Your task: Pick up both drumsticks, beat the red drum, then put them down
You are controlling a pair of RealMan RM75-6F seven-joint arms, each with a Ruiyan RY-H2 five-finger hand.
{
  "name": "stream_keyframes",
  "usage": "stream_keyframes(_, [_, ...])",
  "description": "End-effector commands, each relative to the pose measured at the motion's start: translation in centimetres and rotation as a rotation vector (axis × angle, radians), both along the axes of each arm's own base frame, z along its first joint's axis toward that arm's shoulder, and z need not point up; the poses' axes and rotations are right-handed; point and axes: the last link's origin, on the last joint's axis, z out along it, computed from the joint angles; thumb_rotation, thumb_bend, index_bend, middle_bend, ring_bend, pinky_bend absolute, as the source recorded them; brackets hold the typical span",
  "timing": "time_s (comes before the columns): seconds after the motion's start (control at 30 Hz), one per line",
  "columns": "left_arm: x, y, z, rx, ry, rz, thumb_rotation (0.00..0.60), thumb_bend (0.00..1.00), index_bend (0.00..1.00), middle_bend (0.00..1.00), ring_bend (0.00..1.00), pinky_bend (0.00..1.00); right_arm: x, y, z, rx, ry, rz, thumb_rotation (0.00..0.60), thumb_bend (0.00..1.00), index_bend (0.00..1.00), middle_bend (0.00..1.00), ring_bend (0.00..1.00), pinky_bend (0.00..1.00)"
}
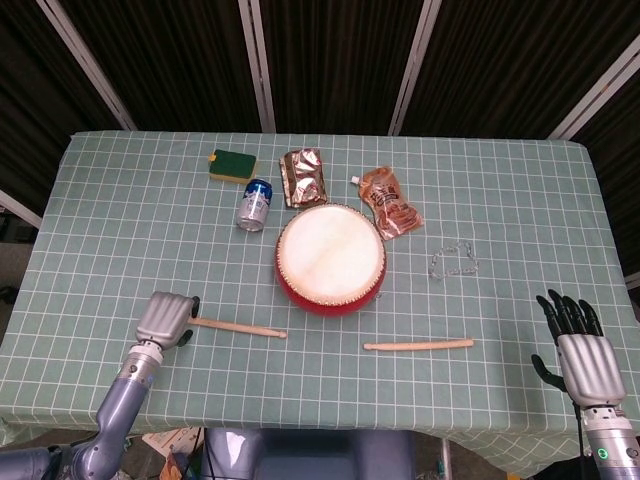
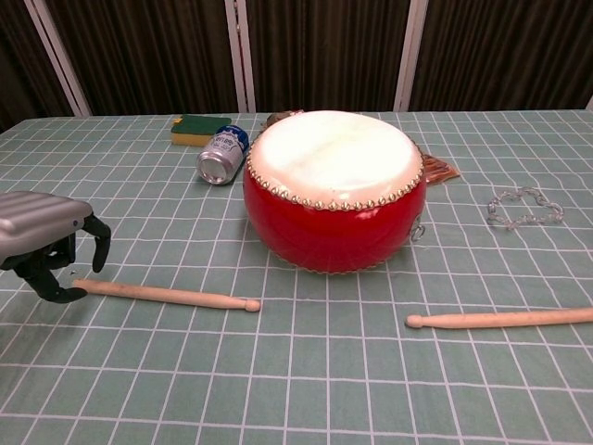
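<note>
Head view showed the left hand (image 1: 165, 318) over the butt end of the left drumstick (image 1: 240, 327), fingers curled downward around it; the chest view showed the fingertips (image 2: 65, 293) hooked beside the stick's end, though whether they actually gripped it could not be told. The stick lay flat on the checked tablecloth (image 1: 500, 200), in front of the red drum (image 1: 330, 258). The right hand (image 1: 580, 350) hovered near the table's right edge, fingers spread and holding nothing, well apart from the right drumstick (image 1: 418, 345), which lay flat before the drum
</note>
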Motion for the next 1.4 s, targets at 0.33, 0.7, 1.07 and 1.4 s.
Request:
stream_keyframes(0.33, [0.5,0.7,-1.5,-0.012,0.025,-0.013,0.600,0.26,0.45,1.00,1.00,1.00,0.1,0.0,0.0,0.003,-0.011,-0.004,0.600,0.35,0.00,0.00,0.00,0.00])
stream_keyframes(0.7, [0.6,0.8,-2.9,-0.024,0.037,-0.008,0.600,0.29,0.48,1.00,1.00,1.00,0.1,0.0,0.0,0.006,-0.014,-0.006,0.600,0.35,0.00,0.00,0.00,0.00])
stream_keyframes(1.07, [-0.2,0.8,-3.9,-0.034,0.039,0.019,0.600,0.33,0.53,1.00,1.00,1.00,0.1,0.0,0.0,0.006,-0.019,-0.008,0.600,0.35,0.00,0.00,0.00,0.00])
stream_keyframes(1.4, [-0.3,0.7,-3.1,-0.004,0.014,0.022,0.600,0.52,0.76,1.00,1.00,1.00,0.0,0.1,0.0,0.006,-0.020,-0.015,0.600,0.35,0.00,0.00,0.00,0.00])
